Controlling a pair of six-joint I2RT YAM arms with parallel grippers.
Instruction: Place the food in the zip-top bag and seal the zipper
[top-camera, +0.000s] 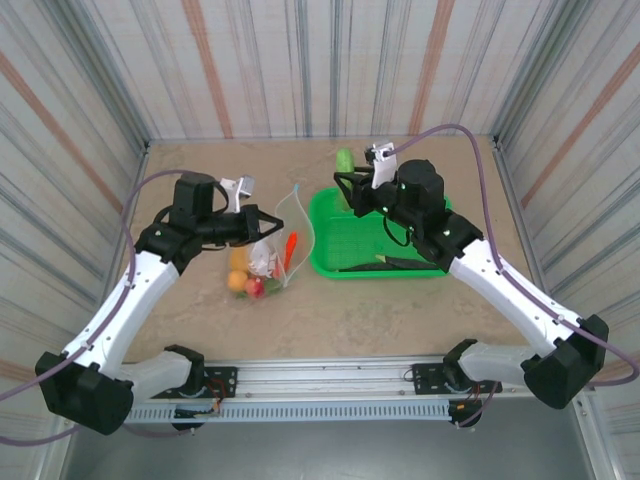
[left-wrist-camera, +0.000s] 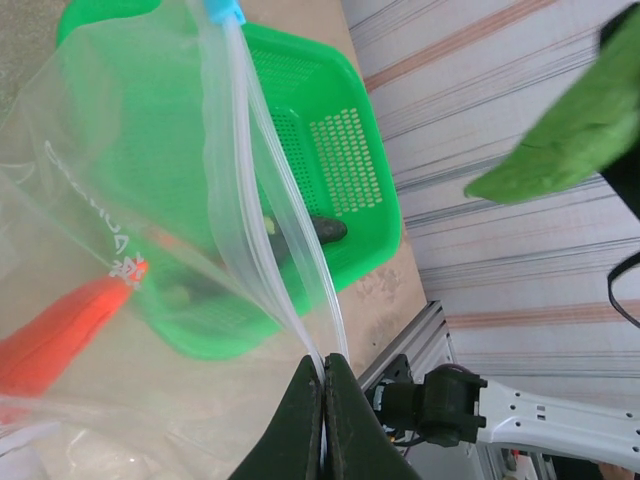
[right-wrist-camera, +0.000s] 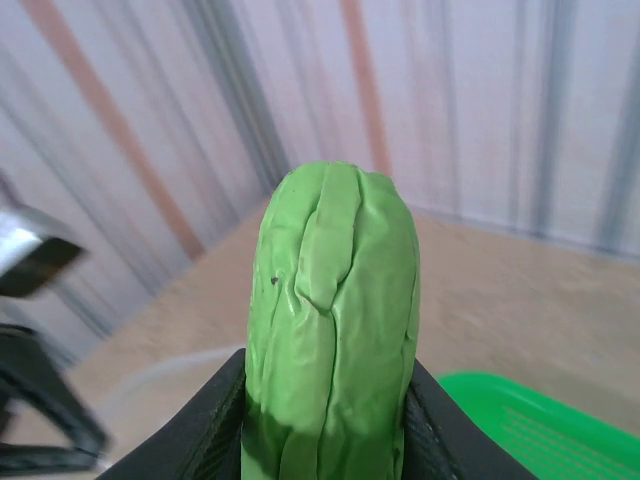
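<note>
My left gripper is shut on the mouth edge of the clear zip-top bag, holding it up off the table. Its black fingers pinch the pale zipper, which ends in a blue slider. Inside the bag lie a red chili and a cluster of small fruits. Above the basket's far left corner, my right gripper is shut on the green cucumber, held upright. The dark eggplant lies in the basket.
A green mesh basket sits right of the bag, its rim close to the bag's side. Striped walls close in the table on three sides. The arms' bases and a metal rail run along the near edge.
</note>
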